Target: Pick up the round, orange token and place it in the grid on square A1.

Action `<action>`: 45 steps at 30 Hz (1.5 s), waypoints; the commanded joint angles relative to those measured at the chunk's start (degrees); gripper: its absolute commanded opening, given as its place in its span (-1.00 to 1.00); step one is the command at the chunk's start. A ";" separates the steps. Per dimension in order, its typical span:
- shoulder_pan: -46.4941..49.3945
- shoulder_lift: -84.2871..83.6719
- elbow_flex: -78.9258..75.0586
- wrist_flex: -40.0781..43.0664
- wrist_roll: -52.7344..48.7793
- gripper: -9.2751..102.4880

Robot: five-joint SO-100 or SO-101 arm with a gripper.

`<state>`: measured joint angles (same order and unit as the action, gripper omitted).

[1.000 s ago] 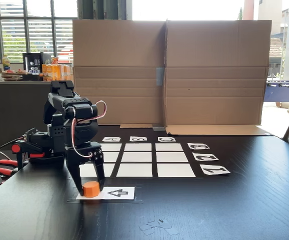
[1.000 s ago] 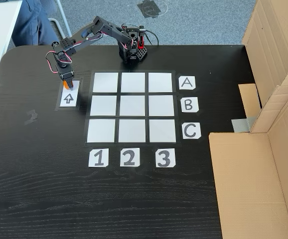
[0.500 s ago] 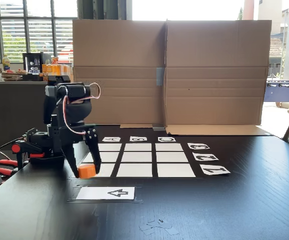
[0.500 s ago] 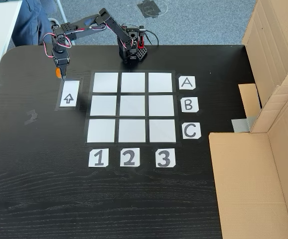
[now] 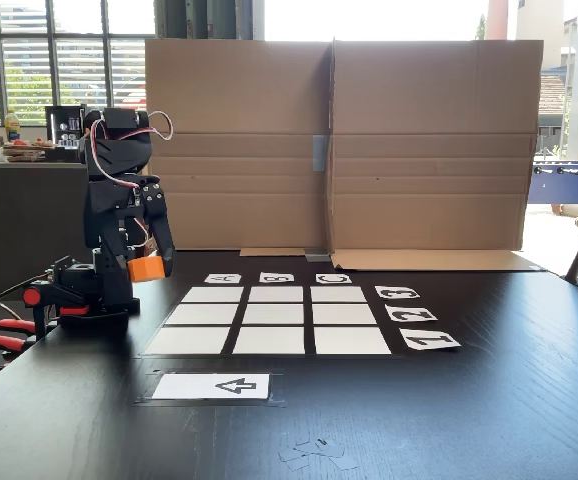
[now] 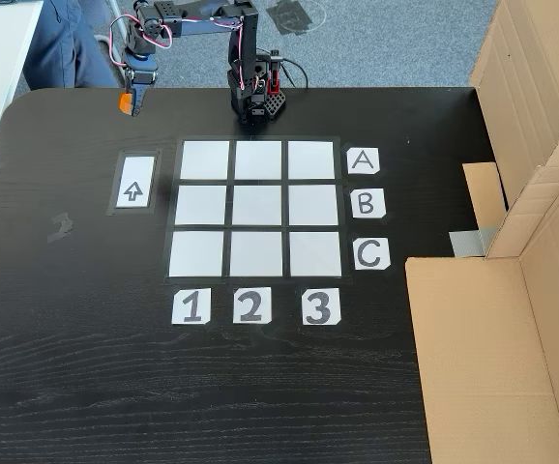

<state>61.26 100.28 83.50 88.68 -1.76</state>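
Fixed view, left of frame — the gripper (image 5: 146,268) grips the token (image 5: 147,268) in mid-air, clear of the grid (image 5: 269,320).

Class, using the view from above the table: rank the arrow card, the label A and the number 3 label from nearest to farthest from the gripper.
1. Arrow card, just below the gripper, left of the grid.
2. Label A, right of the grid's top row.
3. Number 3 label, below the grid's right column.

The jaws hold the token (image 6: 125,101) above the table (image 6: 67,338), left of the grid (image 6: 256,208).
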 commanded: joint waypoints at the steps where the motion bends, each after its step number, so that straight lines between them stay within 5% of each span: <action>1: -0.97 9.67 5.98 -0.35 -0.79 -0.69; 19: -10.55 37.79 41.57 -0.26 -1.49 -0.69; 45: -18.81 18.63 51.33 -13.45 -1.41 -0.70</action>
<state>42.63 120.94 136.05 77.17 -2.99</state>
